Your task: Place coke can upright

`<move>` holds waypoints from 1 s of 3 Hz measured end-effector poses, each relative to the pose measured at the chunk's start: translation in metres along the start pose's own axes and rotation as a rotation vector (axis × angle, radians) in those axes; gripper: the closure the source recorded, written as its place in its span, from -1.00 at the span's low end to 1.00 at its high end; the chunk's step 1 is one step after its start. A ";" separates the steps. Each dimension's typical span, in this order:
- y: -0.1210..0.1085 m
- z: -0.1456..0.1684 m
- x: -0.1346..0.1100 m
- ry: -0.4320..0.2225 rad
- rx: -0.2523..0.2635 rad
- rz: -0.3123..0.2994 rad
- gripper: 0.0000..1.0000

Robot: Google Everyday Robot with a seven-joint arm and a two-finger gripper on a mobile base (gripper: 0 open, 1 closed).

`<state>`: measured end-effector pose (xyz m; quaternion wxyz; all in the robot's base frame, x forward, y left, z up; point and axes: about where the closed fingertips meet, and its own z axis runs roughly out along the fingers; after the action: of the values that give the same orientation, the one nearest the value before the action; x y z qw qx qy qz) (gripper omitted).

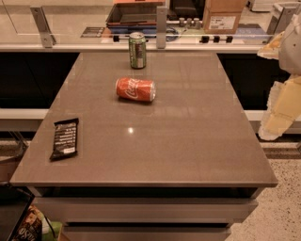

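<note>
The gripper [276, 115] hangs at the right edge of the view, a pale cream and white shape just off the right side of the desk [188, 155] and raised above it, touching nothing; whether it is apart or together cannot be told; it holds nothing that shows. The coke can [135, 89] lies on its side on the desk, well apart from the gripper, far to its left as seen here and a little farther back; its long axis runs roughly across the view, one silver end turned toward the gripper, the white script facing up; it is not upright. The green can [137, 50] stands upright beyond the coke can, near the far edge of the desk, farther still from the gripper; the two cans are near each other but apart. A black packet [65, 138] lies flat by the left edge of the desk, the thing farthest from the gripper, nearer the camera than either can and well apart from both. Behind the desk, across from the gripper, runs a pale ledge with two metal posts [161, 26]; past it sit a dark tray [134, 14] and a box [221, 18]; speckled floor [282, 207] shows below the gripper.
</note>
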<state>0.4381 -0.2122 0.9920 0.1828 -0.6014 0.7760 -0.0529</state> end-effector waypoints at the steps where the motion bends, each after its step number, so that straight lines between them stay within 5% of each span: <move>1: -0.004 -0.003 -0.004 -0.001 0.008 0.001 -1.00; 3: -0.037 -0.004 -0.024 -0.050 -0.018 0.065 -1.00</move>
<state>0.4755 -0.1995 1.0124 0.1983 -0.5786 0.7907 -0.0248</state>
